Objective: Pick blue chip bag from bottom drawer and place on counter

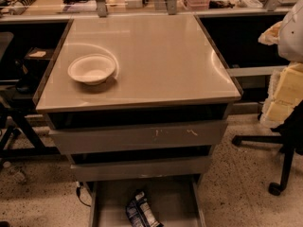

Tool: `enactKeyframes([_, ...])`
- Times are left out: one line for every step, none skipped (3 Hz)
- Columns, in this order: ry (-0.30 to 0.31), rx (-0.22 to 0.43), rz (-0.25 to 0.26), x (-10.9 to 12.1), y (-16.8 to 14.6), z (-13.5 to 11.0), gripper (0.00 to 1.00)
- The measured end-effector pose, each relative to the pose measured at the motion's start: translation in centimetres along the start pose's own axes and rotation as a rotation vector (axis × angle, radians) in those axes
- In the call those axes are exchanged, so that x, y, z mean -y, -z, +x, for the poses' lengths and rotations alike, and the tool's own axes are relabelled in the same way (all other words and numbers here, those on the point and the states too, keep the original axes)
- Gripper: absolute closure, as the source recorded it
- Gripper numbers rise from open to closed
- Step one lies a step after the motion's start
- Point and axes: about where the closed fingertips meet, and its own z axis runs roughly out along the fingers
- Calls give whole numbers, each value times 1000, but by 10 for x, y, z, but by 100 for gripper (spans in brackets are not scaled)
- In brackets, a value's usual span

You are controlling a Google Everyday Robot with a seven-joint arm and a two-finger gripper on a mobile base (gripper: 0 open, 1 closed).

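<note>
Closest to us, the blue chip bag (pixel 142 214) is lying in the open bottom drawer (pixel 177 201). We cannot tell our gripper's state from this view. We are judging picking and placing on the table (pixel 163 56) as not yet done.

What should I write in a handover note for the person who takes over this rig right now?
Gripper: its state is unknown from the camera view.
Blue chip bag: lying on the floor of the open bottom drawer, left of the middle, with nothing gripping it.
Counter: holds only a white bowl on its left side; the bag is not on it.
Done: the drawer is already open.
Left: reach into the drawer, grasp the bag, lift it out and set it on the counter, probably to the right of the bowl.
</note>
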Motion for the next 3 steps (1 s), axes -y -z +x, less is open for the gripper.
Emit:
enactKeyframes([0, 0, 0, 0, 0, 0, 0])
enactKeyframes([-9, -9, -14, -18, -24, 4, 0])
enactKeyframes([-19, -18, -5, -44, -74, 2, 0])
